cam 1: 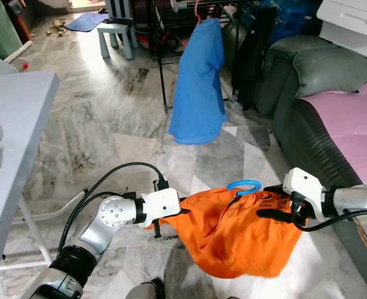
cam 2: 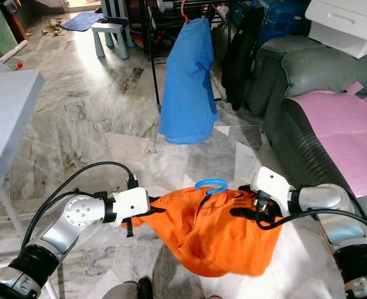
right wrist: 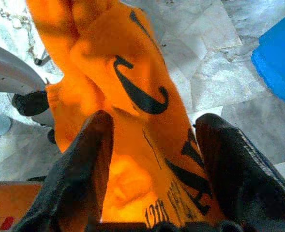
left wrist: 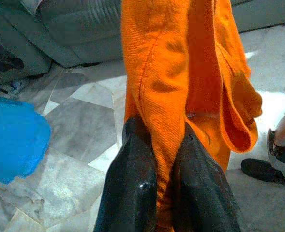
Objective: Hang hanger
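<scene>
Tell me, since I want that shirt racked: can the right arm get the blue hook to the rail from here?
Probably not yet: the right gripper is open at the orange shirt, and the rail stands well ahead.

Both head eyes look down from above; each wrist camera peers close along its fingers (left wrist: 132, 183) at orange cloth (cam 1: 233, 230)

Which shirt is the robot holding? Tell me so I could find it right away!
Look at the marble floor in front of the dark sofa. Just above it, the left gripper alone holds an orange shirt, with a blue hanger hook poking from its top. The other shirt, the blue shirt, already hangs on the rack behind.
</scene>
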Tool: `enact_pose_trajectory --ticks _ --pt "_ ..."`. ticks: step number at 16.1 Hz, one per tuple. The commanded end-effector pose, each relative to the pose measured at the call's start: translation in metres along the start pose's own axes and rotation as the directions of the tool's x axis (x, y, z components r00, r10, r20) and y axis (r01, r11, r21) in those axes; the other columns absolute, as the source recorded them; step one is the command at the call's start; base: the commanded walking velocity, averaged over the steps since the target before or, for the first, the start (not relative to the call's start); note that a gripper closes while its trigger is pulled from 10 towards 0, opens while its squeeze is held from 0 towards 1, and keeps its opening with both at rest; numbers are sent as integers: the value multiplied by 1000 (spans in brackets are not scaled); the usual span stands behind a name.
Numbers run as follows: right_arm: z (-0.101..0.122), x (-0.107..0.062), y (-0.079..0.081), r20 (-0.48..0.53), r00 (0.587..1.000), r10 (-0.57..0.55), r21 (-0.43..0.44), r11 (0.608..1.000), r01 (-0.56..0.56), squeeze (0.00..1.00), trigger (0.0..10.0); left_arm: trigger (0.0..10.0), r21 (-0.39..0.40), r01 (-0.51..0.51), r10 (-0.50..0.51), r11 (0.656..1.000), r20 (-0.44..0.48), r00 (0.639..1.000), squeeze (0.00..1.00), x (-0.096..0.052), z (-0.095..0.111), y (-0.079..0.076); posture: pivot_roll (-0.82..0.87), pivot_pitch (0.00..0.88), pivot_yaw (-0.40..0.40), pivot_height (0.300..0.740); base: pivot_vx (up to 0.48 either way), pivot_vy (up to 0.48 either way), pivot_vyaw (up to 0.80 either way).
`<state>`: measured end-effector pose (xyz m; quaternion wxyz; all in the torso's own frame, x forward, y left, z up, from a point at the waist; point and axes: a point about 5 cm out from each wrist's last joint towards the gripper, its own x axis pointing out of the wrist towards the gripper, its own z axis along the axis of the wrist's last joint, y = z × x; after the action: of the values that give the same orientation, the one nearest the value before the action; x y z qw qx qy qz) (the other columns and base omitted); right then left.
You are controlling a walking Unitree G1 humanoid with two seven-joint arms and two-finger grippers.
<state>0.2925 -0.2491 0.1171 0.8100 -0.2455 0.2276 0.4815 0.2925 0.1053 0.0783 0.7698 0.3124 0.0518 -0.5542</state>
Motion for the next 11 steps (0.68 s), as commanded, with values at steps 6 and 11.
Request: enact_pose_trajectory --ticks 6,11 --pt "-3 -4 1 0 1000 25 28 999 -25 0 0 10000 10 -15 15 1000 34 999 0 1 8 3 -70 110 26 740 0 0 0" --pt "-3 0 3 9 999 36 32 999 -36 0 0 10000 -1 -32 32 999 32 999 0 2 7 6 -70 108 26 740 0 0 0"
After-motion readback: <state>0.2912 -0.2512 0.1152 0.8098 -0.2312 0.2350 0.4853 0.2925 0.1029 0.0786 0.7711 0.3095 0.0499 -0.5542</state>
